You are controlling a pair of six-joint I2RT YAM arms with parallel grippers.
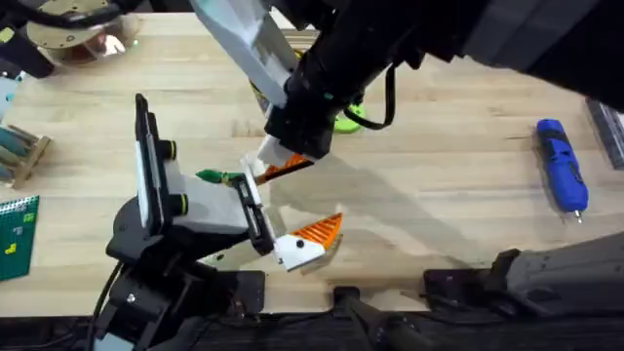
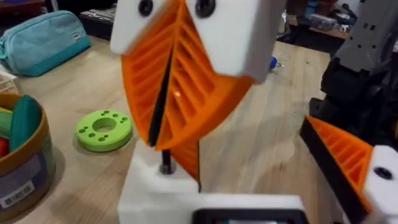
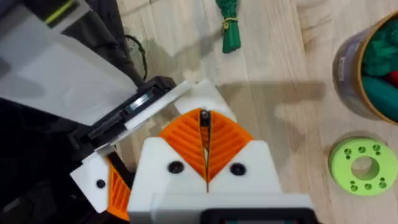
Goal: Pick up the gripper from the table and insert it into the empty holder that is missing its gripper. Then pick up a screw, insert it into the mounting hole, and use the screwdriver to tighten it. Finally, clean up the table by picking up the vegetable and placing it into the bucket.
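Observation:
My right gripper (image 1: pixel 289 159) reaches across to the table's middle. Its orange pads (image 2: pixel 186 81) are shut, with their tips at a screw. The screw's lower end meets the holder (image 2: pixel 155 190), the white finger block of my left gripper (image 1: pixel 288 203), with its orange tip fitted. That gripper is open, and its other finger (image 2: pixel 348 155) carries an orange tip. The holder (image 3: pixel 205 96) sits right under my right gripper (image 3: pixel 205 146). The dark-green vegetable (image 1: pixel 218 177) lies on the wood beside the left gripper. The blue screwdriver (image 1: pixel 563 166) lies at the far right. The bucket (image 3: pixel 373 74) holds toy items.
A bright green ring-shaped disc (image 2: pixel 104 129) lies on the table next to the bucket (image 2: pixel 22 155). A teal pouch (image 2: pixel 43 37) sits at the far table edge. Small wooden and green items (image 1: pixel 18 205) lie at the left edge. The table (image 1: pixel 458 205) between the arms and the screwdriver is bare wood.

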